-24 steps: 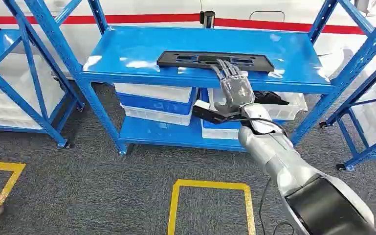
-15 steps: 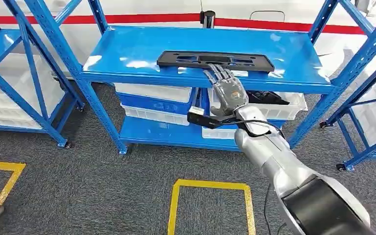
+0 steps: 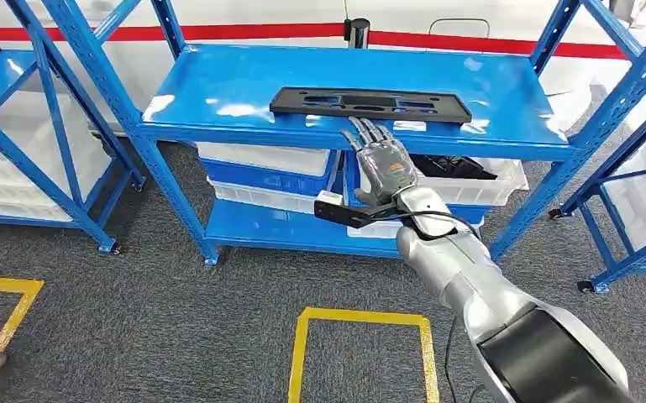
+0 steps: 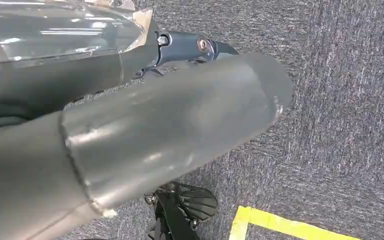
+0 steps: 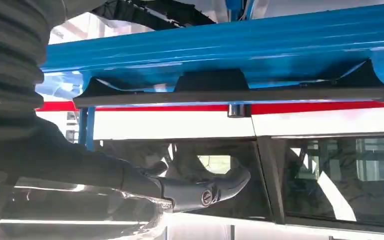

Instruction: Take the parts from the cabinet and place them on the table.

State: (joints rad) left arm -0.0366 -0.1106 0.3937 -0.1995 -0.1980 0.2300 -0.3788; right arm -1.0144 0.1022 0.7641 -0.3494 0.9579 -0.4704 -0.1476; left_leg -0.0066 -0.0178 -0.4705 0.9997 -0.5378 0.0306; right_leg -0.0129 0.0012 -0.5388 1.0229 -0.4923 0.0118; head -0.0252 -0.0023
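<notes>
A long flat black part [image 3: 370, 104] with cut-out slots lies on the blue shelf [image 3: 218, 84]. The right hand [image 3: 380, 159] hovers just short of it, fingers spread, empty (the wrist view shows the part's raised underside profile).

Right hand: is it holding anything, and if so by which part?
Nothing is held. The right hand is open, fingers spread at the front edge of the blue metal shelf, short of the long flat black plastic part.
</notes>
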